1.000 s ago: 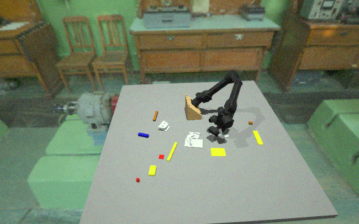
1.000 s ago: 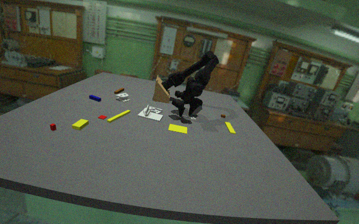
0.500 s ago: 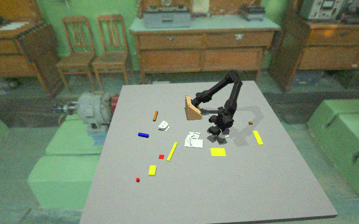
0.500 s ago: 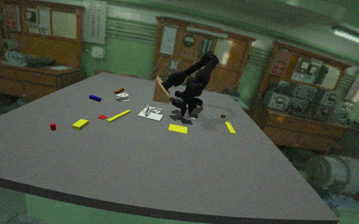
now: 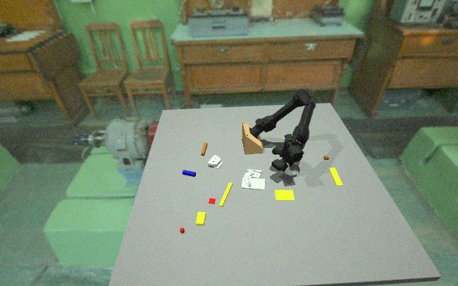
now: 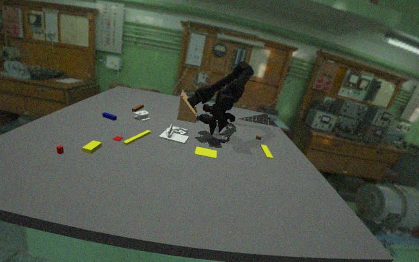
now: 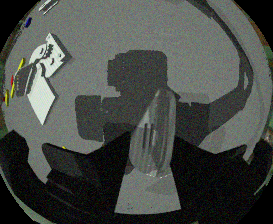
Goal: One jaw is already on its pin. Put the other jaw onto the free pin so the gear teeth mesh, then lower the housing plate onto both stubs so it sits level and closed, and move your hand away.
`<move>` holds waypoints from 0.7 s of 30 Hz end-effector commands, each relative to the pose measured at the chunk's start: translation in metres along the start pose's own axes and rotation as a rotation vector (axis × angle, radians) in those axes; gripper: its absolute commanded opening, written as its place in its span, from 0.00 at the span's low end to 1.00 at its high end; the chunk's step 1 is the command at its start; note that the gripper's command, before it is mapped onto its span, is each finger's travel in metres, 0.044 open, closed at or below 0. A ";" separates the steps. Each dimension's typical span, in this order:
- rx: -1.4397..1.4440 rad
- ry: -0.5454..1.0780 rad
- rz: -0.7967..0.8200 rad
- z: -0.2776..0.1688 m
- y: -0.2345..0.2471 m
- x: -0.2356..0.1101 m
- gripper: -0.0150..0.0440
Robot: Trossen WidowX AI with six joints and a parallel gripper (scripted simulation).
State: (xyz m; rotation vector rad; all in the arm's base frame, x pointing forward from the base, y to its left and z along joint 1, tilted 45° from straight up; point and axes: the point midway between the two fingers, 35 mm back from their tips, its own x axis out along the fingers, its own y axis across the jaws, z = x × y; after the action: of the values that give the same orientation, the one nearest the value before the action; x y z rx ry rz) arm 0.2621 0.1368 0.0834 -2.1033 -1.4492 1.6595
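Fingers [image 5: 283, 167] [image 6: 216, 132] closed on loose jaw [image 7: 154, 137] — between them

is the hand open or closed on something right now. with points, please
Closed on something: the hand [image 5: 283, 170] [image 6: 216, 132] [image 7: 148, 136] has a pale ridged piece [image 7: 154, 132] between its fingers.
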 end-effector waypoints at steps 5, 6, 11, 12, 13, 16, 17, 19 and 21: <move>-0.008 0.000 0.006 -0.002 0.001 -0.025 0.48; -0.008 0.000 0.006 -0.002 0.001 -0.028 0.48; -0.006 0.000 0.004 -0.001 0.000 -0.044 0.48; -0.006 0.000 0.004 -0.001 -0.001 -0.047 0.48; -0.005 0.001 0.003 0.000 -0.001 -0.051 0.48; -0.005 0.001 0.002 0.000 -0.002 -0.058 0.48; -0.005 0.001 0.001 0.000 -0.002 -0.058 0.48; -0.005 0.001 0.001 0.000 -0.002 -0.058 0.48; -0.022 0.001 0.002 0.001 0.000 -0.059 0.48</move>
State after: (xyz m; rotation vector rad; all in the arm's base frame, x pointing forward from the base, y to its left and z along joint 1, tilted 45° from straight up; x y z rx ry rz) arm 0.2628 0.0970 0.1234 -2.1035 -1.4506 1.6542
